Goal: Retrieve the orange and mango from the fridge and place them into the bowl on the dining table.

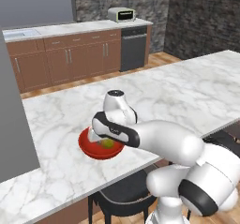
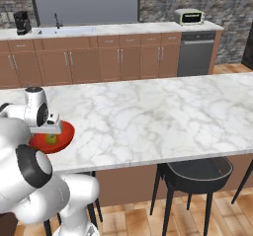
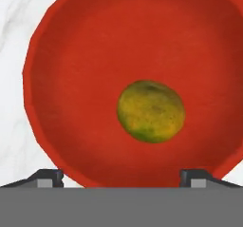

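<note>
Mango [image 3: 151, 111] lay loose inside the red bowl [image 3: 85, 69], a little off the bowl's middle, yellow-green with darker speckling, and nothing was gripping it. In the hand view the fingers [image 3: 122, 177] stood spread wide at the bottom edge, one tip low on the left [image 3: 47, 177] and the other low on the right, with the near rim of the bowl between them; they held nothing and touched neither fruit nor bowl as far as could be told.

From the left base view the fingers [image 1: 99, 138] hung directly over the bowl [image 1: 89, 148], pointing down, with the mango [image 1: 108, 143] peeking out beneath the hand. The right base view showed the same: the hand above the bowl [image 2: 66, 134] and the mango [image 2: 51, 139] resting in it.

The bowl sat on the white marble worktop [image 1: 178, 92], close to its near edge and towards the end of the long top nearest the arm. A dark round stool [image 2: 197, 173] stood tucked under the near side of the worktop [image 2: 163, 111], and another stool [image 1: 123, 195] showed below the bowl's position in the left base view.

Farther back, across a strip of wooden floor, ran brown cabinets [image 2: 99, 59] under a pale top, with a sink [image 2: 64, 30], a black coffee maker [image 2: 21, 21], a dark dishwasher [image 2: 196, 53] and a toaster oven [image 2: 189, 17] above it. A stone wall [image 1: 197, 17] closed the room behind.
</note>
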{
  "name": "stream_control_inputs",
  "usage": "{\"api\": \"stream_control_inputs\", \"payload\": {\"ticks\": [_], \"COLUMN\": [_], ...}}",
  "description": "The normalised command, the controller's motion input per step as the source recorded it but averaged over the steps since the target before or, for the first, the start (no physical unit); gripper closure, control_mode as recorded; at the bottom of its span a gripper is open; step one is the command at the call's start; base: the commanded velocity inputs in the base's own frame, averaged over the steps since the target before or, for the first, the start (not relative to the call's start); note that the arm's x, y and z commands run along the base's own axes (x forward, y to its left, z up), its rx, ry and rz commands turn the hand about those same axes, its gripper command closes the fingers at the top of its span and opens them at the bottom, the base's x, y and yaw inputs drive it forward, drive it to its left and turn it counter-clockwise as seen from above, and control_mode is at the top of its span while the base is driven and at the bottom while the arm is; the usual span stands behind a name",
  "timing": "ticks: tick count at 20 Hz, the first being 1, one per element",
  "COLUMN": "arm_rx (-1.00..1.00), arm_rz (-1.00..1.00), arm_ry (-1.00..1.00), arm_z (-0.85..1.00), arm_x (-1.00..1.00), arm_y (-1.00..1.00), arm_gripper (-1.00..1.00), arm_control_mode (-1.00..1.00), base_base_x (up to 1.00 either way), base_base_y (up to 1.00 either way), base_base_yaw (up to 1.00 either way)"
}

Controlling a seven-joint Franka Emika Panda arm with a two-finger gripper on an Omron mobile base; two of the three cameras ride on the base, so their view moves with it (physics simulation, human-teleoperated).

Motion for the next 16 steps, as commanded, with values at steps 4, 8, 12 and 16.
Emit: {"api": "stream_control_inputs", "payload": {"ticks": [4, 8, 12, 16], "arm_rx": [0.00, 0.00, 0.00, 0.00], "arm_rz": [-0.06, -0.02, 0.00, 0.00], "arm_ry": [-0.16, -0.28, -0.38, -0.45], "arm_z": [0.77, 1.00, 1.00, 1.00], "arm_x": [-0.70, -0.70, -0.70, -0.76], "arm_y": [-0.45, -0.35, -0.34, -0.45], "arm_gripper": [-1.00, -1.00, -1.00, -1.00], "arm_control_mode": [-1.00, -1.00, -1.00, -1.00], "base_base_x": [0.00, 0.00, 0.00, 0.00], "base_base_y": [0.00, 0.00, 0.00, 0.00], "base_base_yaw": [0.00, 0.00, 0.00, 0.00]}}
